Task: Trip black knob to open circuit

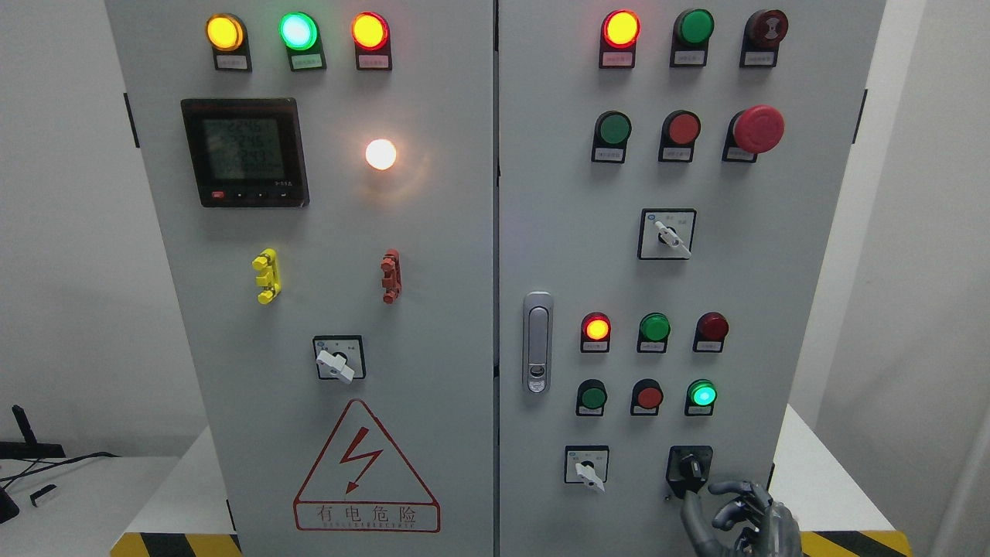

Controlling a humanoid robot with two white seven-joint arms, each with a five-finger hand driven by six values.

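Note:
The black knob [691,468] sits on its black square plate at the lower right of the right cabinet door [557,255], its handle pointing up and slightly left. My right hand [741,520] rises from the bottom edge just below and right of the knob, dark grey, fingers curled loosely. The thumb [691,514] points up toward the plate's lower edge, and the fingers hold nothing. My left arm does not appear.
A white selector switch [587,466] is left of the black knob; lit green button [702,394] and red button [648,397] sit above it. A door latch [537,342] is on the seam. The cabinet stands on a white table [820,480] with a striped edge.

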